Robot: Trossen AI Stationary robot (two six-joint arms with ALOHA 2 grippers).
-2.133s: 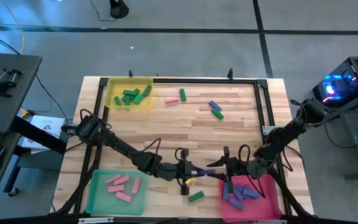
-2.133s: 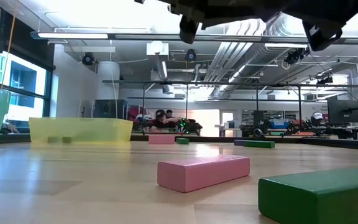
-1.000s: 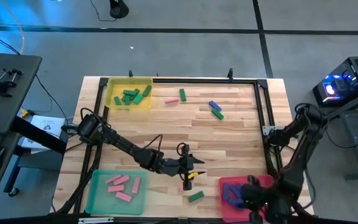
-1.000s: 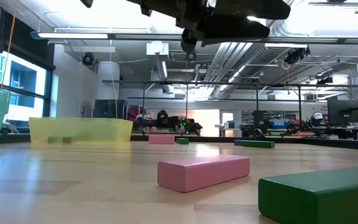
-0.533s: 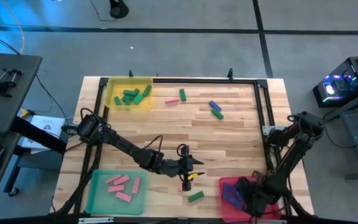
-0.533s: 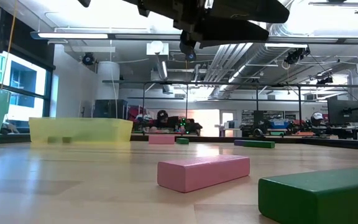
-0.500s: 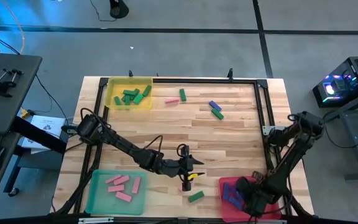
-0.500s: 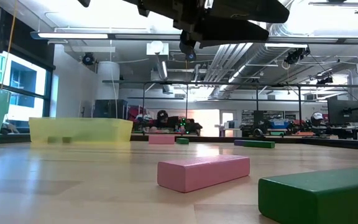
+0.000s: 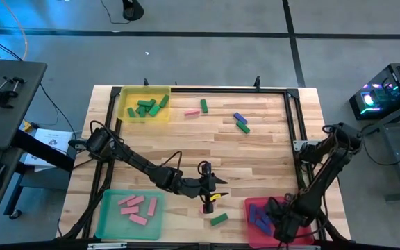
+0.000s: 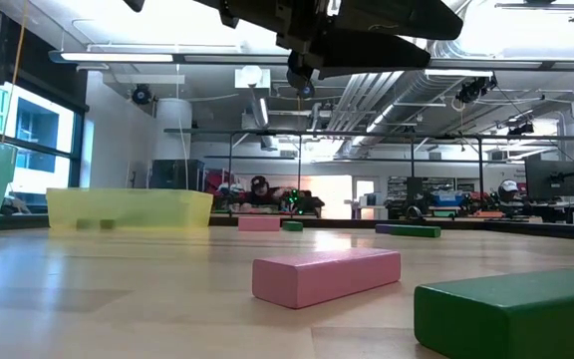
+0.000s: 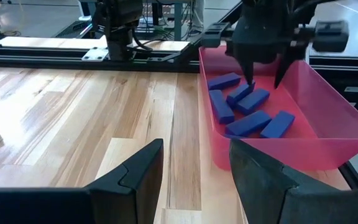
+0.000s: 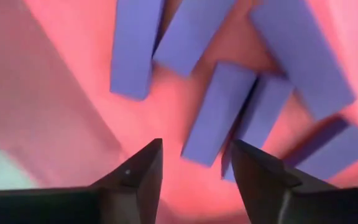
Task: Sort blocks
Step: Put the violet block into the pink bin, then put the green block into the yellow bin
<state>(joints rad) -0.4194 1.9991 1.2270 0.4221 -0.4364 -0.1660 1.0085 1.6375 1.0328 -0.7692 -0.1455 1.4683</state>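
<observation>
Right pincer (image 11: 263,73) has swung from mid-worktop over to the pink-red tray (image 9: 298,232), and its purple-blue block is gone from its grip!

Largest first: the wooden worktop (image 9: 269,149) carries a yellow tray (image 9: 125,94) at the far left corner with green blocks (image 9: 146,106) inside, a green tray (image 9: 110,226) at the near left holding pink blocks (image 9: 136,206), and the pink-red tray at the near right with purple-blue blocks (image 11: 247,112) lying loose inside. Right pincer hangs just above those, fingers apart, nothing between them. Left pincer (image 9: 216,189) hovers mid-worktop, jaws apart and empty, above a loose pink block (image 10: 325,274) with a green block (image 9: 219,219) just beside. More loose blocks sit near the far edge.
</observation>
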